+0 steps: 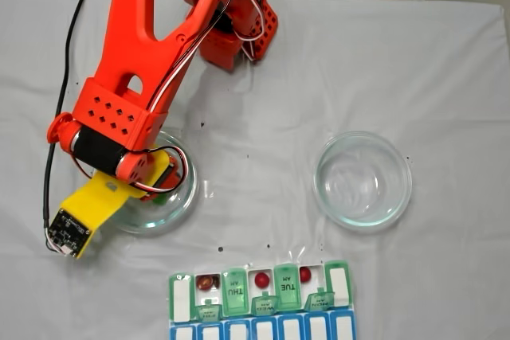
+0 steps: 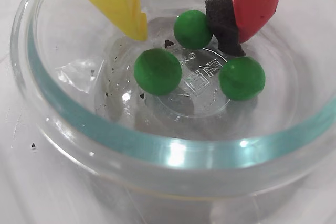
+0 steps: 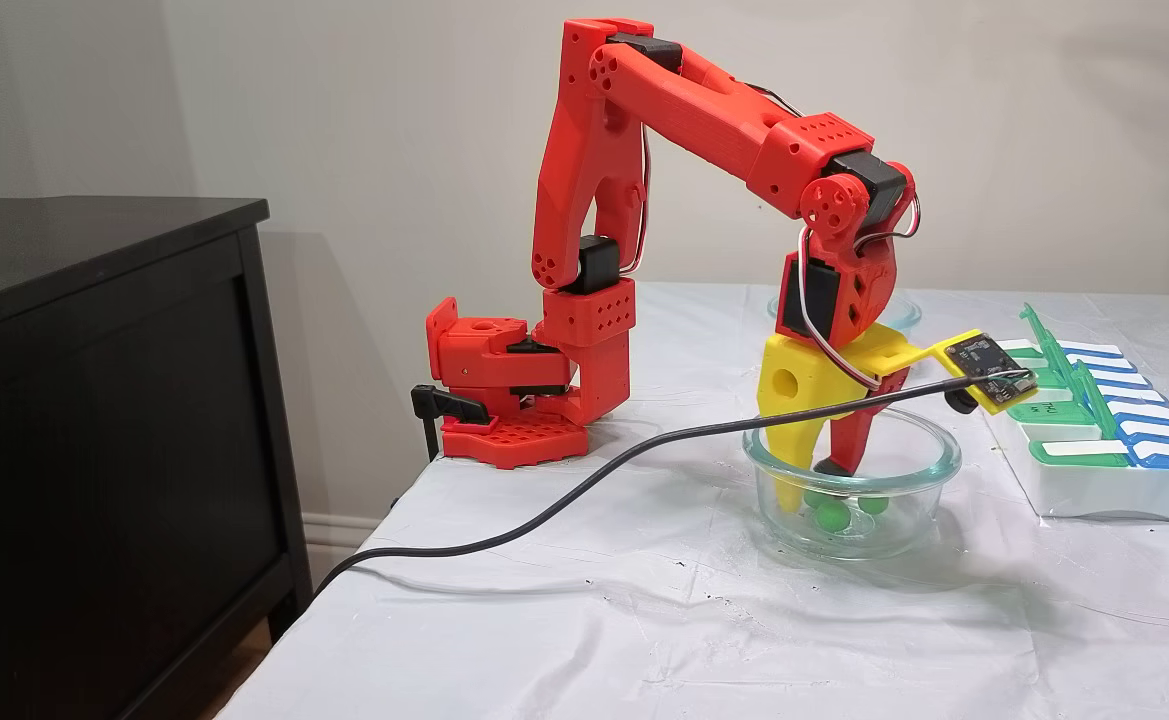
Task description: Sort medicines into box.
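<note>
Three green medicines (image 2: 158, 71) are sitting low in the glass dish (image 2: 173, 153), centre of the wrist view; the gripper (image 2: 190, 34) is hanging partly open around the top one. Picking step, I'd say: next, closing gently, then carrying toward the box (image 1: 259, 291) at bottom.

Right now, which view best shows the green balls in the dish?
The wrist view: three green balls lie sharp and separate beneath the open claw. A fixed view shows them small through the glass; the arm covers them in the top-down one.

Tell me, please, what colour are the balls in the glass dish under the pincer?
Bright green, all three balls, clearest in the wrist view.
</note>
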Tool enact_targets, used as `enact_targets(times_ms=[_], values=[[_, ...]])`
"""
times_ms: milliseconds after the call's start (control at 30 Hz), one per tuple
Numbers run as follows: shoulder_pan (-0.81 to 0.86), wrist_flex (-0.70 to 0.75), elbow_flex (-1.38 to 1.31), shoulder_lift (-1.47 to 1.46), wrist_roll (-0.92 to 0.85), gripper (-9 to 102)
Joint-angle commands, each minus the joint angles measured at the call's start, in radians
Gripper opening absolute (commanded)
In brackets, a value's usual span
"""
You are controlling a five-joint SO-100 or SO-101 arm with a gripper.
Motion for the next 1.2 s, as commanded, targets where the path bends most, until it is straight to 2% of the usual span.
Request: enact_targets(times_ms=[0,433,500,533,633,1000,1167], values=[[0.000,-0.005,-0.040,0.044,-0.008,23],[-0.008,-0.015,-0.020,0.048,0.009,18],[-0.009,-0.023,-0.012,0.055,0.008,13],[-0.009,-0.026,-0.011,0.058,0.009,6],[-0.009,-0.028,-0.008,0.060,0.012,4],[-0.015,0.005,-0.009,0.069,0.015,0],[-0.038,0.071,-0.032,0.144,0.052,0]])
